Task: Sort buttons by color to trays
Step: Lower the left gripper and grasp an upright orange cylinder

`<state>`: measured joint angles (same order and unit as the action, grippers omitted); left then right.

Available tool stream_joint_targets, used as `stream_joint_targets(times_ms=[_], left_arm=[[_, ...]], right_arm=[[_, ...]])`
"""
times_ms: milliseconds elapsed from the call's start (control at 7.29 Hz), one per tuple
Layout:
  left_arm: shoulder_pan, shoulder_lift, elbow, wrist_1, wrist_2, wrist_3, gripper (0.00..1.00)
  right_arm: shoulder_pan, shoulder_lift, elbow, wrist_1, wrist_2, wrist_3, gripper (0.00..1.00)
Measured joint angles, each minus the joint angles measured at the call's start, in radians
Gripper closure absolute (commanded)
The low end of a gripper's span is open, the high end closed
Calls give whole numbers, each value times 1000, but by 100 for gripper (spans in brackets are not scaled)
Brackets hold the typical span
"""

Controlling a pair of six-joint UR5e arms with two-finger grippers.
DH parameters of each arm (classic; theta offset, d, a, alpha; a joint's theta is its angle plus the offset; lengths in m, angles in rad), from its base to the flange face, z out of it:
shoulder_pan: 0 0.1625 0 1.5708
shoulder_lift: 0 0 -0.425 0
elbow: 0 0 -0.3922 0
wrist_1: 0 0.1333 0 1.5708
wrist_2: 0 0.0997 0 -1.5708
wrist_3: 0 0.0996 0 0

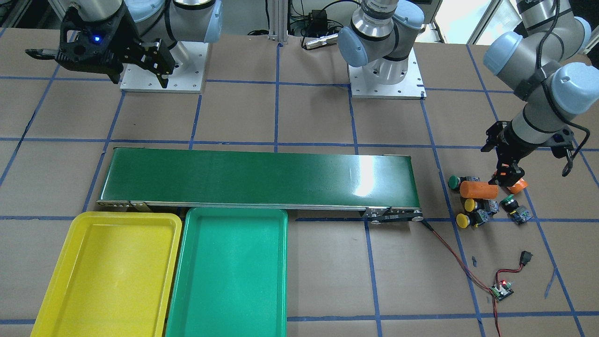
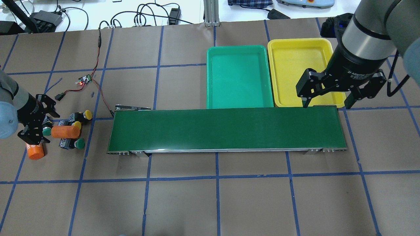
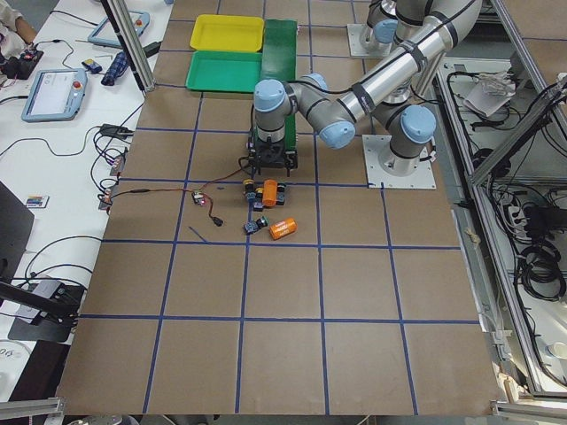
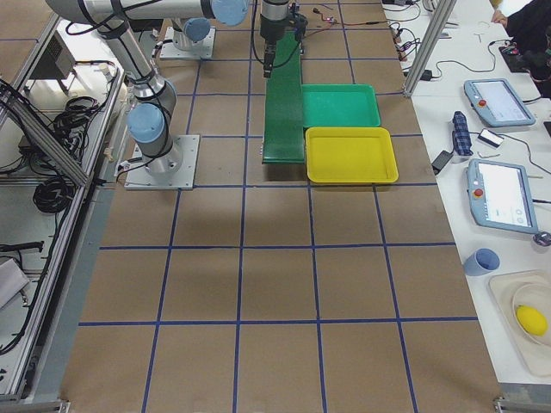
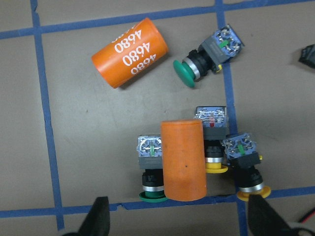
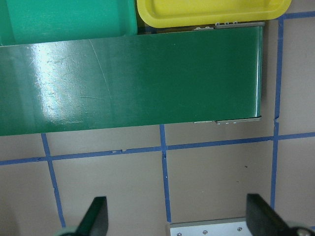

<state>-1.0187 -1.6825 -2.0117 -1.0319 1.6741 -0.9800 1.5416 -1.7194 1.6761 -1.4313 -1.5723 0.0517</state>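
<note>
Trays [image 2: 239, 78] on brown, blue-taped tabletop [image 2: 249, 203]

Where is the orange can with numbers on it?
In the overhead view the printed orange cylinder lies at the left end of the table, on the robot's left, slightly nearer the camera than the plain orange cylinder and the buttons.

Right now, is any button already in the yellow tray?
No, the yellow tray holds nothing; all four buttons lie clustered past the far end of the conveyor belt.
</note>
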Motion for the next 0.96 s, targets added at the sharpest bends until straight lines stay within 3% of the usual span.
stream_joint_targets(times_ms=[686,960], left_arm=[[39,-111,20,115,-12,-66,0],[40,-153,44,135,-34,-61,6]], right_arm=[[0,-3,1,-1,6,0,0],[0,-3,1,-1,3,0,0]])
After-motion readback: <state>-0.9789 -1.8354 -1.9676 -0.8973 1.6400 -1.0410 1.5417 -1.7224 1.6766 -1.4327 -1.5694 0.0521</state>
